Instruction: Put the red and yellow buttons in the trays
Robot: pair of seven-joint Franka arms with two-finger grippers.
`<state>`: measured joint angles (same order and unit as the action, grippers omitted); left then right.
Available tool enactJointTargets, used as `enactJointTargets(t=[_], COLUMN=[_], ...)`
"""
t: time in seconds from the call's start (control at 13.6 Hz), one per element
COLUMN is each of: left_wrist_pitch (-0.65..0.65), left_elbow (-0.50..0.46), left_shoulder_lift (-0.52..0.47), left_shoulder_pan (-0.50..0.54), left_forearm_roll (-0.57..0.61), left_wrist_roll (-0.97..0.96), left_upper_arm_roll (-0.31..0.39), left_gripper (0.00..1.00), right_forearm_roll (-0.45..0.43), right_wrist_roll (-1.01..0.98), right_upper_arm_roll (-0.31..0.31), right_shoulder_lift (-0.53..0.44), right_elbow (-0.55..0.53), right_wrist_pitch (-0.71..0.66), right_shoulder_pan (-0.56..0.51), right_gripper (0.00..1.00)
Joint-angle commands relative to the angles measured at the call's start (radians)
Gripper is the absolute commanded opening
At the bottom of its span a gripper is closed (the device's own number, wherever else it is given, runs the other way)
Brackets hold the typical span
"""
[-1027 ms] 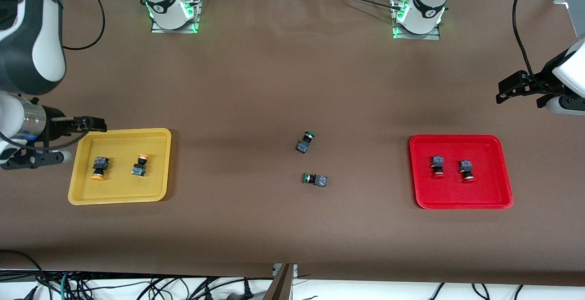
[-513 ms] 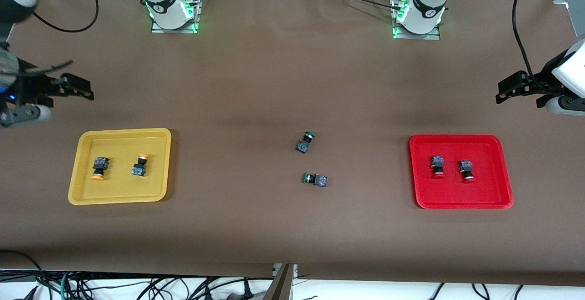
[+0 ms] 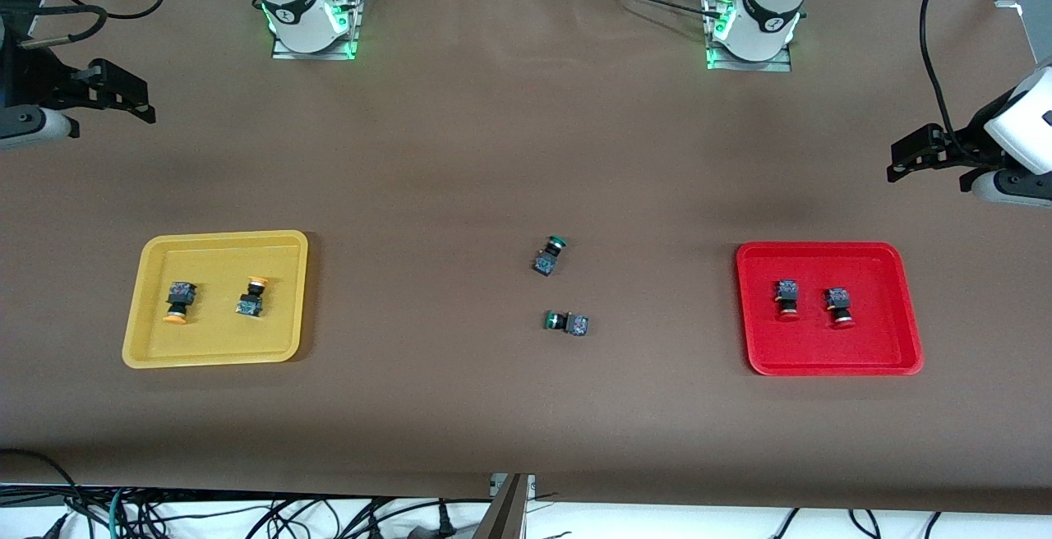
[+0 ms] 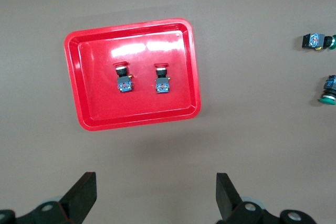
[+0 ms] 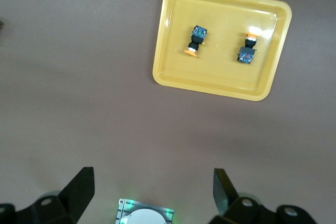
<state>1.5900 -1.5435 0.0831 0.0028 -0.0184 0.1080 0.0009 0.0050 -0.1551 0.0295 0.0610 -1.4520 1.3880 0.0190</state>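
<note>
Buttons of both colours already lie in their trays. In the front view the yellow tray (image 3: 215, 299) sits at the lower left of the frame, and both yellow buttons rest on their sides inside it, well apart: one yellow button (image 3: 177, 302) toward the tray's outer edge, the other yellow button (image 3: 251, 297) nearer its middle. The red tray (image 3: 828, 309) sits at the lower right of the frame with both red buttons side by side in it, one red button (image 3: 786, 298) and the other red button (image 3: 839, 307), close together but not touching.

Between the trays, near the centre of the frame, two green buttons lie on the brown table (image 3: 493, 153): one green button (image 3: 549, 255) higher in the frame, the other green button (image 3: 567, 323) just below it.

My right gripper (image 3: 123, 94) hangs at the upper left edge of the frame, above bare table and well clear of the yellow tray; its fingers are spread wide and hold nothing, as my right wrist view shows with the yellow tray in its upper right. My left gripper (image 3: 916, 153) hangs at the right edge of the frame, above bare table higher in the frame than the red tray, fingers likewise spread and empty.
</note>
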Motion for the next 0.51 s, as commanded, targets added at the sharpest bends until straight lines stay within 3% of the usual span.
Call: enactJointTargets(t=[0.0, 0.44], left_wrist_pitch=[-0.010, -0.010], left_elbow=[-0.004, -0.004], left_shoulder_lift=[-0.011, -0.010], left_shoulder_pan=[0.017, 0.017], left_forearm_roll=[-0.017, -0.017], left_wrist_roll=[0.012, 0.009], left_upper_arm_roll=[-0.012, -0.012], left_gripper=[1.00, 1.00], right_forearm_roll=[-0.007, -0.020], right_wrist_roll=[0.058, 0.048], right_upper_arm_roll=[0.021, 0.013], right_shoulder_lift=[-0.020, 0.023], right_elbow=[-0.031, 0.008], right_wrist_pitch=[-0.001, -0.015], right_shoulder_pan=[-0.022, -0.022], right_gripper=[1.00, 1.00])
